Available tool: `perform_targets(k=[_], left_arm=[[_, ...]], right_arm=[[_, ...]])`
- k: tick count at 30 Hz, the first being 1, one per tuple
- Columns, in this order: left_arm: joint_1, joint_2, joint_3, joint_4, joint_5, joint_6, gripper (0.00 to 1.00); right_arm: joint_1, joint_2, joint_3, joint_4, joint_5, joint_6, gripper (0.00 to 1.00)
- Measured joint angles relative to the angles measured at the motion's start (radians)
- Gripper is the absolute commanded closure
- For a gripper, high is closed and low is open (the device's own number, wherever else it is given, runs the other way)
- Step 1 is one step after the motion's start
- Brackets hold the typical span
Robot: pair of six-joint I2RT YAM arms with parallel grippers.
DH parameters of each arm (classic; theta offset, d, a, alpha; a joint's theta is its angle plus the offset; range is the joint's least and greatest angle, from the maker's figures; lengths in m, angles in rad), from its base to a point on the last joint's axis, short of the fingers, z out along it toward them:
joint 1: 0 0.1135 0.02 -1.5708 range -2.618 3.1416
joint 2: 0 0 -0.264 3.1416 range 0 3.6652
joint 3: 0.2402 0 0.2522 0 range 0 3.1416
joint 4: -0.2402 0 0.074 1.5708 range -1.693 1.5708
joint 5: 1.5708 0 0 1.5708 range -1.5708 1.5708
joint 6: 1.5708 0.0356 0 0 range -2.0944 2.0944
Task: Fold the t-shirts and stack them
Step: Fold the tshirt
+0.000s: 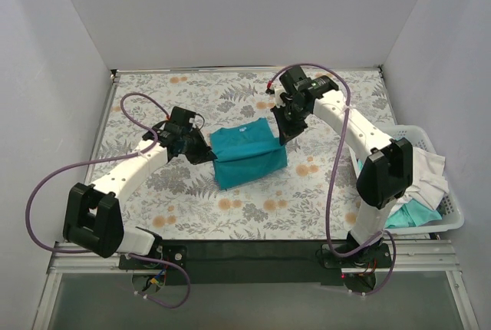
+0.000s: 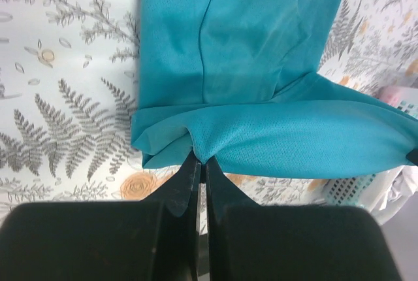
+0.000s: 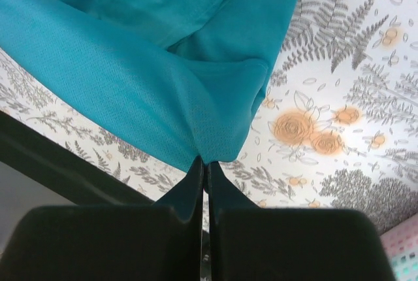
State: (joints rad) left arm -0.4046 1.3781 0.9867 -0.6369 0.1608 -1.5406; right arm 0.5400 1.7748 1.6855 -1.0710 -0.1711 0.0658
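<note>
1. Teal-blue t-shirt (image 1: 247, 153): partly folded and lying on the floral tabletop (image 1: 192, 92), stretched between the two claws.
2. Left gripper (image 1: 205, 153): fingers pressed together, pinching the shirt's left edge. In the left wrist view a doubled fold bunches right at the fingertips, and the rest of the cloth spreads flat ahead of them.
3. Right gripper (image 1: 282, 135): fingers closed on the shirt's right edge. In the right wrist view the cloth runs taut from the tips, and the bare pattern shows under the raised part.
4. Edges: the band of cloth between the two pinch points is raised, and it runs across the near side of the flat layer.
5. Open room: bare floral surface lies ahead of both claws up to the far wall (image 1: 245, 15). More lies outboard of the left claw up to the left wall, and more between the shirt and the dark strip (image 1: 245, 252) at the arm bases.
6. White basket (image 1: 453, 206): well outboard of the right claw, against the right wall and beside that arm's elbow. It holds a white shirt (image 1: 426, 170) and a pale aqua shirt (image 1: 410, 215), both heaped loosely.
</note>
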Motion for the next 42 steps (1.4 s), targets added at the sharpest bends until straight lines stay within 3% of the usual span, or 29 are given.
perform_targets(k=[11,23,28,34,42], left_arm=[[0.071,0.134,0.000,0.181,0.019,0.056,1.00],[0.076,0.159,-0.014,0.298,0.021,0.107,1.00],[0.076,0.240,-0.015,0.368,0.018,0.122,1.00],[0.076,0.360,-0.015,0.374,0.036,0.128,1.00],[0.075,0.319,-0.065,0.313,0.093,0.124,1.00]], right_arm=[[-0.060,0.169,0.072,0.063,-0.053,-0.035,0.99],[-0.069,0.180,0.001,0.196,-0.068,-0.041,0.99],[-0.069,0.206,-0.006,0.270,-0.068,-0.045,0.99],[-0.069,0.262,-0.105,0.341,-0.072,-0.045,0.99],[-0.061,0.202,-0.302,0.418,-0.131,-0.027,0.99]])
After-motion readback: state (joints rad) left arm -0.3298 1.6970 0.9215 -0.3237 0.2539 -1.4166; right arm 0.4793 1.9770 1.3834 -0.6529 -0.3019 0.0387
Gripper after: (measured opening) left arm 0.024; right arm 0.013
